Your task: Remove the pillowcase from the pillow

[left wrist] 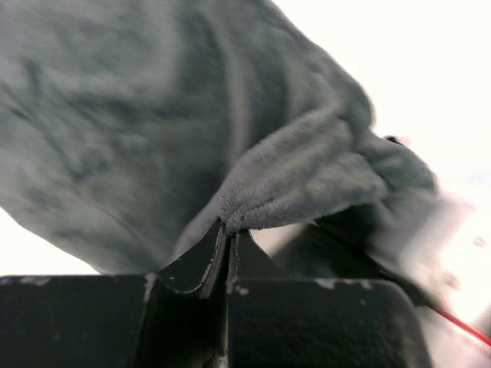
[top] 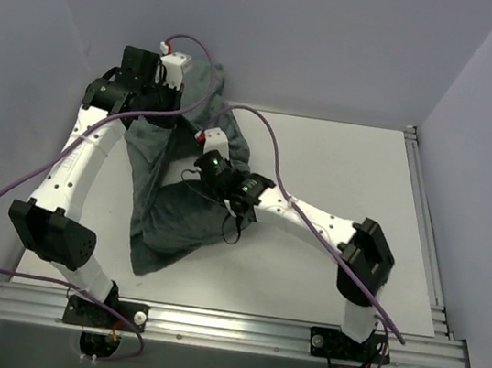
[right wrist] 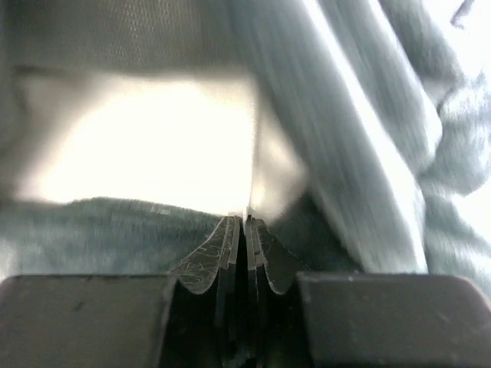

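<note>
The pillowcase [top: 176,220] shows its plain dark grey face. It hangs from the back left down onto the white table; no zebra stripes show. My left gripper [top: 191,72] is raised at the back left, shut on a hem of the pillowcase [left wrist: 115,115], with its tips [left wrist: 229,230] pinching the fuzzy edge. My right gripper [top: 208,137] is in the middle of the cloth, shut [right wrist: 245,221] on a thin fold of the pillowcase [right wrist: 92,230]. The pillow is not clearly in view. A bright white patch ahead of the right fingers cannot be identified.
The white table [top: 350,172] lies bare to the right of the cloth. A metal rail [top: 424,229] runs along its right edge and another [top: 234,328] along the front. Grey walls close in on the left, back and right. Purple cables loop over both arms.
</note>
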